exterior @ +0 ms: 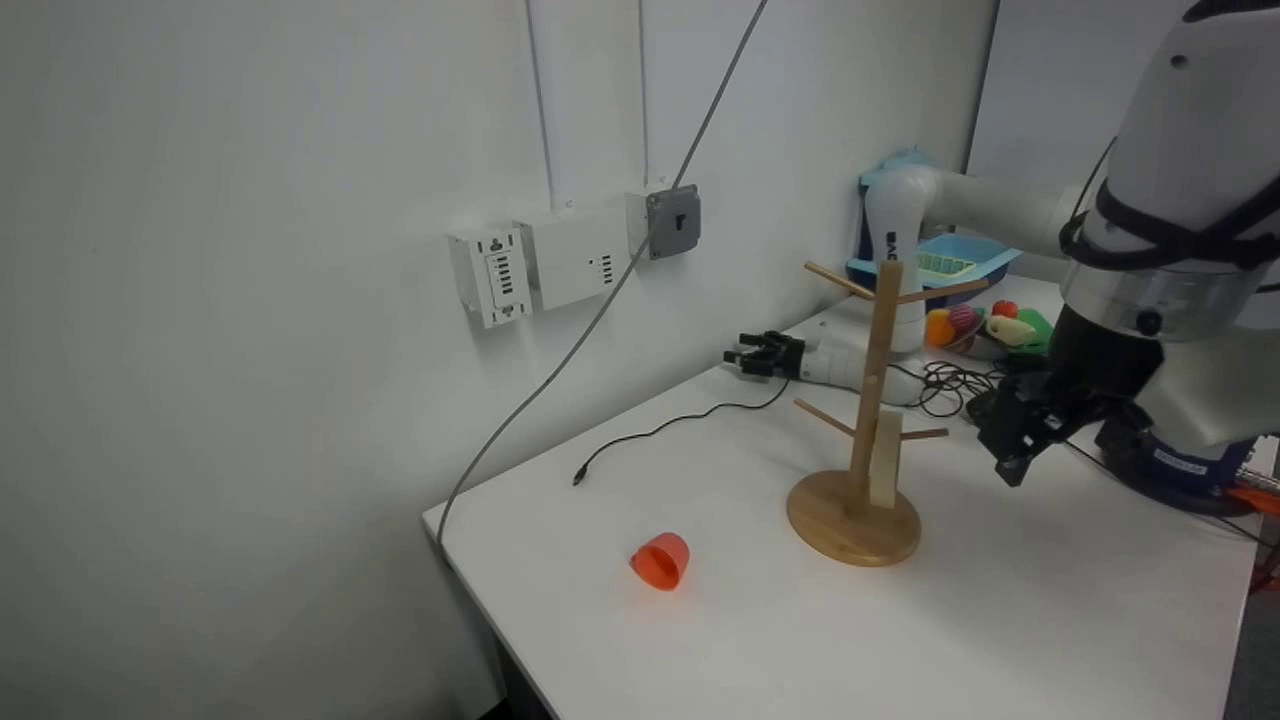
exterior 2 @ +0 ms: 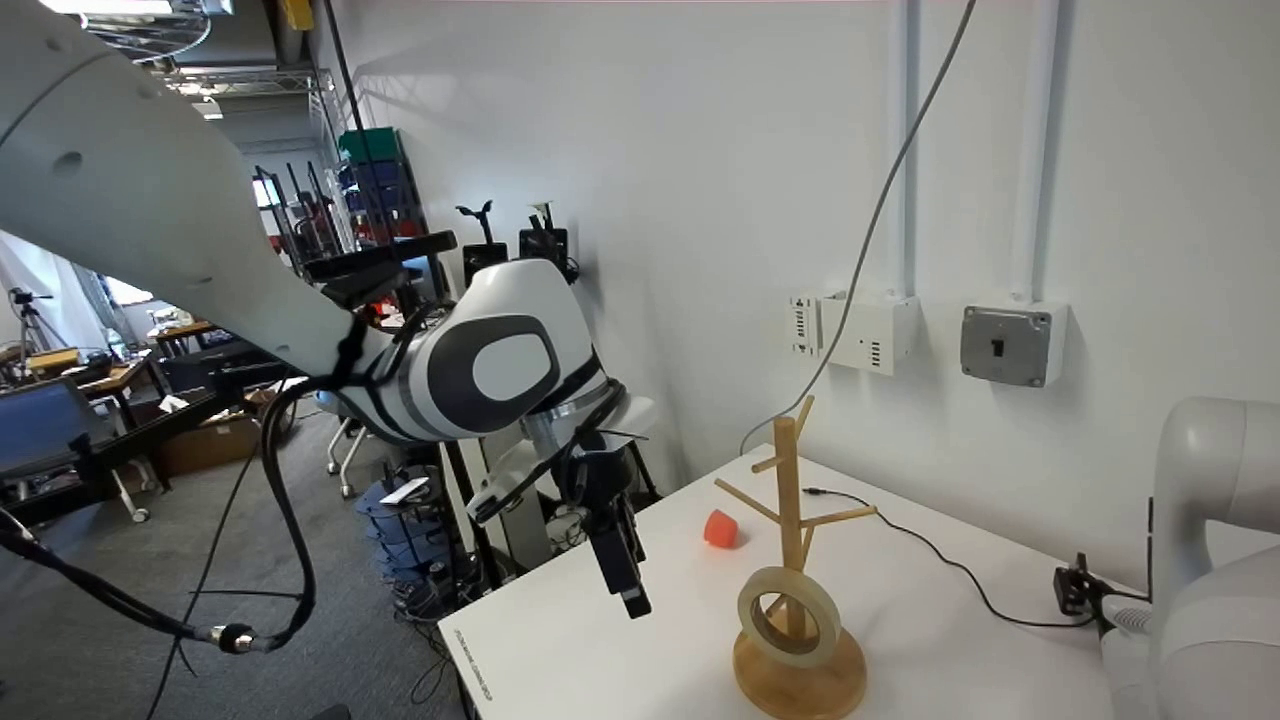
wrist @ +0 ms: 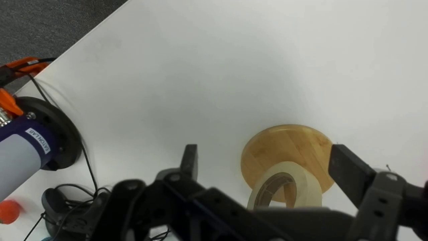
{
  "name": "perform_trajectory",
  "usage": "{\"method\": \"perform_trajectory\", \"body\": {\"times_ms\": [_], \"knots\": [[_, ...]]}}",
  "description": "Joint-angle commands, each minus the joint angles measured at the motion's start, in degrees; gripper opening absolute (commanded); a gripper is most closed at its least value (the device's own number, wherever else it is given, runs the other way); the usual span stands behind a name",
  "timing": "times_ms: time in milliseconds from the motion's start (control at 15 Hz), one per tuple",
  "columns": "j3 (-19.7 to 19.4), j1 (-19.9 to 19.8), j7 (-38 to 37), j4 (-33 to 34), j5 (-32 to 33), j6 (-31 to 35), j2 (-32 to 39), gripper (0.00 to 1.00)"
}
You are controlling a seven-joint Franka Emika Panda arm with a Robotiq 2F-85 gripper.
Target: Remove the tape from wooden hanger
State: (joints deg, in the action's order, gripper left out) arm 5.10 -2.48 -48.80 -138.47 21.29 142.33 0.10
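Hanging near the spread claw (wrist: 265,160): the tape (exterior: 885,462)

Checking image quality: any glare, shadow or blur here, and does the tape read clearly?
Wrist view: claw soft-focused at close range, broad diffuse shadow across the table, tape clear except where the claw covers it; in an exterior view, a ceiling light blown out at the top edge; in an exterior view, dim overall, with a soft shadow below the white wall box.

Both exterior views: set back, differing angles, down across flat white bench (exterior: 760,640) toward white wall (exterior: 250,300). Wrist view: nearer, steeply down. All share light-wood pegged hanger (exterior 2: 791,545).
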Motion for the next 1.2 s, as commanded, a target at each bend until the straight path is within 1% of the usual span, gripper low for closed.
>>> {"method": "perform_trajectory", "body": {"times_ms": [0, 333, 400, 467, 667, 733, 800, 1133], "knots": [[-1.8, 1.4, -5.0, 0.2, 2.5, 3.9, 2.0, 1.0], [-3.3, 2.2, -9.8, 0.3, 6.1, 7.0, 3.4, 1.0], [-3.9, 2.6, -15.1, 2.8, 11.1, 7.4, 7.0, 1.0], [-4.4, 2.5, -14.1, 3.1, 11.2, 7.7, 7.3, 1.0], [-6.3, 3.4, -16.6, 4.6, 14.3, 8.9, 9.3, 1.0], [-6.8, 3.7, -16.3, 4.8, 14.1, 8.6, 9.4, 1.0], [-6.5, 3.8, -14.1, 3.0, 11.7, 7.7, 7.8, 1.0], [-7.2, 4.4, -14.2, 4.1, 11.8, 7.7, 8.8, 1.0]]}}
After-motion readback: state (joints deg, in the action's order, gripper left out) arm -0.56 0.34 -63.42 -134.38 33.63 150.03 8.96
